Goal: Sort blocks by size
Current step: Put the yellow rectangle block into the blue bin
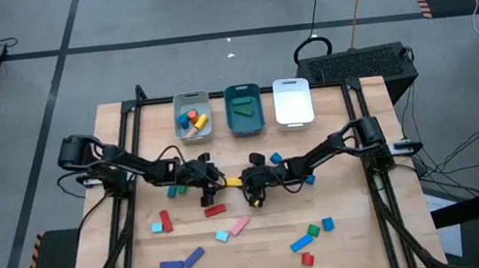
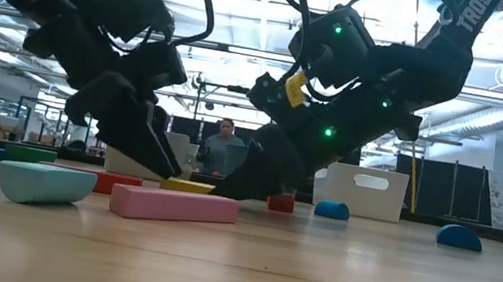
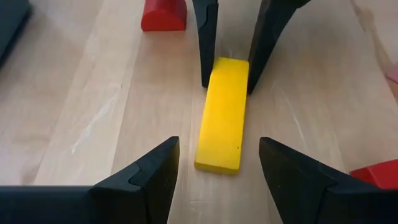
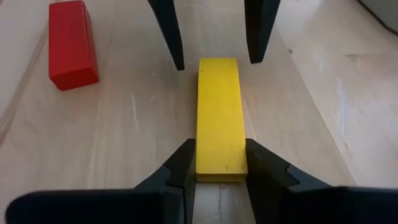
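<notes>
— While both of my arms lean over the middle of the table (image 1: 340,239), can you read any lettering?

— Only pale letters high on both my arms in the low view, cut off by the edge, so I can't spell them out. No label shows on the blocks.

— Which block am I on?

— The yellow bar (image 4: 219,118) — long, flat, plain painted wood with square ends, lying flat near the table's centre. My right gripper (image 4: 219,171) has its fingers pressed against the bar's two long sides at one end. My left gripper (image 3: 217,165) straddles the other end with its fingers spread wide, clear of the wood.

— And the others?

— A red block (image 4: 73,43) lies just beside the bar. A pink bar (image 2: 174,205) and a cyan piece (image 2: 44,182) lie toward the front edge, with blue, red and green ones scattered there too. At the back edge, the grey tray (image 1: 193,115) holds several small blocks, the teal tray (image 1: 244,109) green ones, beside the white tray (image 1: 292,102).
</notes>
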